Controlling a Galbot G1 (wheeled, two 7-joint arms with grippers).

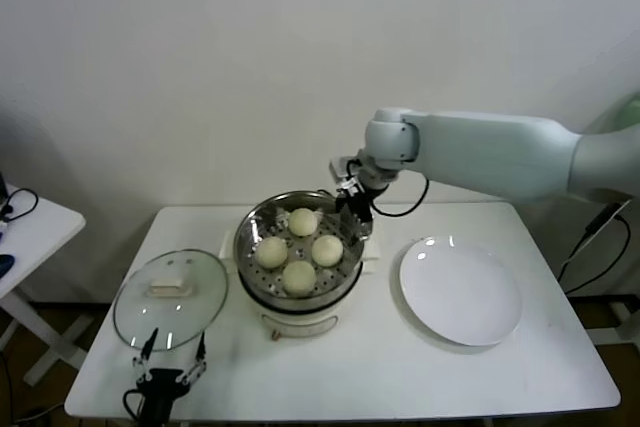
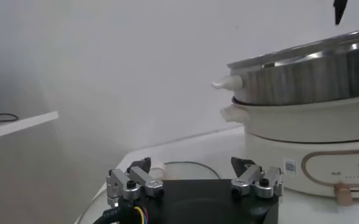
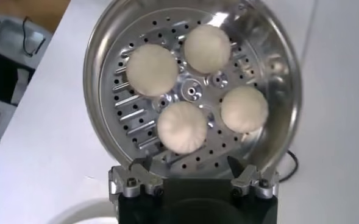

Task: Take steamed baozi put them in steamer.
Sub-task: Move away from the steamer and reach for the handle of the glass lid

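Note:
Several creamy-white baozi [image 1: 299,276] lie on the perforated tray of the shiny steel steamer [image 1: 243,237] at the table's middle. My right gripper [image 1: 355,209] hangs over the steamer's far right rim, open and empty. In the right wrist view the baozi [image 3: 181,126] sit in a ring inside the steamer [image 3: 100,49], just beyond the right gripper [image 3: 188,164], which holds nothing. My left gripper [image 1: 172,352] is parked open at the table's front left corner, by the lid. The left wrist view shows the left gripper [image 2: 192,163] wide apart, with the steamer [image 2: 307,79] off to one side.
A round glass lid [image 1: 170,297] with a white handle lies flat left of the steamer. On the right stands a bare white plate [image 1: 460,290]. A small white side table [image 1: 30,222] is beyond the table's left edge. A wall closes the back.

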